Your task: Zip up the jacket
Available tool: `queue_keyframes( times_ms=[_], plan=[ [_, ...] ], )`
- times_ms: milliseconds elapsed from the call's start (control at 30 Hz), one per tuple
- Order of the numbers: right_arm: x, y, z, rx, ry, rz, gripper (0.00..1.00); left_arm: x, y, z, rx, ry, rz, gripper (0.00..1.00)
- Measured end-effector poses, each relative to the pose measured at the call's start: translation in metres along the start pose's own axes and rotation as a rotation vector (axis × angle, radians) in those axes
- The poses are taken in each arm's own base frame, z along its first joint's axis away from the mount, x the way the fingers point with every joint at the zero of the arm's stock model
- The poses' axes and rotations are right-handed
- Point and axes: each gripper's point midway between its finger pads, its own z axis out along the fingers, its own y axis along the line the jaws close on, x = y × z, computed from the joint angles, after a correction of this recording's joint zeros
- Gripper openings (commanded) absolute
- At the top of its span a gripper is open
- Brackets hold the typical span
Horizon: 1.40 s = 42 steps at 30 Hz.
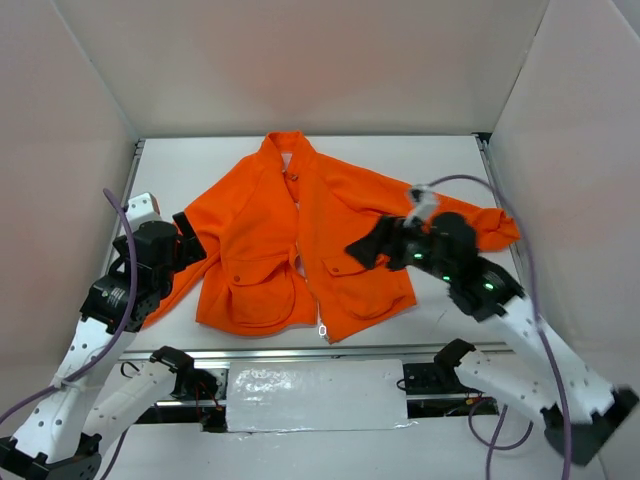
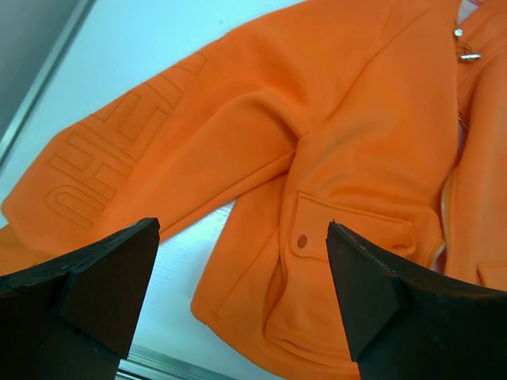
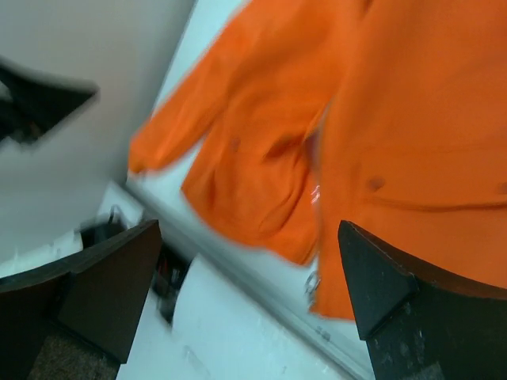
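Nearest us, the left tool (image 2: 242,237) stands wide and empty above a sleeve of the bright orange fleece jacket (image 2: 356,142). The right tool (image 3: 249,237), equally wide, hovers over its front. The jacket lies spread, front up, on the white tabletop (image 1: 180,165). We judge it soft, light and prone to bunching: pin the hem and pinch the small metal zipper pull (image 1: 323,329). The embossed sleeve lettering (image 2: 111,158) perhaps reads "THE"; we cannot be sure.

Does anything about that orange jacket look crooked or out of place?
Nothing is torn or spilled. The jacket lies a bit askew on the table, and at the zipper its two front halves don't match: the hem of one sits lower than the other's.
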Motion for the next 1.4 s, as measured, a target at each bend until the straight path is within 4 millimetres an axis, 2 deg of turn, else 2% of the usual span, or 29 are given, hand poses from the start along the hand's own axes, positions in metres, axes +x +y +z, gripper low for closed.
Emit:
queue_keyframes(
  times_ms=[100,133,200,233,333,400,533,633,900,1033,1267,1400],
  plan=[
    [0.069,0.029,0.047,-0.079,0.258,-0.025,0.95,0.004,-0.008,-0.001,0.043,0.024,-0.001,1.0],
    [0.094,0.033,0.062,-0.073,0.339,-0.034,0.91,0.006,-0.011,-0.001,0.063,0.033,-0.001,0.99],
    [0.136,0.029,0.086,-0.033,0.456,-0.048,0.85,0.009,-0.014,-0.001,0.077,0.049,0.004,0.99],
    [0.156,0.024,0.095,-0.006,0.508,-0.055,0.77,0.011,-0.015,0.0,0.082,0.057,0.006,0.99],
    [0.193,0.009,0.113,0.059,0.6,-0.054,0.75,0.018,-0.019,0.002,0.1,0.084,0.017,0.99],
    [0.204,0.003,0.122,0.075,0.62,-0.051,0.75,0.023,-0.022,0.003,0.113,0.103,0.029,0.99],
    [0.218,-0.002,0.142,0.091,0.638,-0.052,0.75,0.029,-0.025,0.004,0.135,0.125,0.051,0.99],
    [0.219,-0.003,0.157,0.097,0.634,-0.069,0.76,0.029,-0.029,0.005,0.15,0.13,0.053,0.99],
    [0.201,0.002,0.196,0.105,0.559,-0.177,0.74,0.028,-0.036,0.005,0.186,0.131,0.065,0.99],
    [0.195,-0.006,0.216,0.141,0.525,-0.227,0.73,0.029,-0.039,0.004,0.201,0.137,0.067,1.0],
    [0.195,-0.03,0.229,0.199,0.524,-0.262,0.68,0.031,-0.042,0.006,0.215,0.148,0.089,0.99],
    [0.197,-0.038,0.232,0.215,0.532,-0.269,0.61,0.032,-0.043,0.006,0.22,0.152,0.092,0.99]
  ],
)
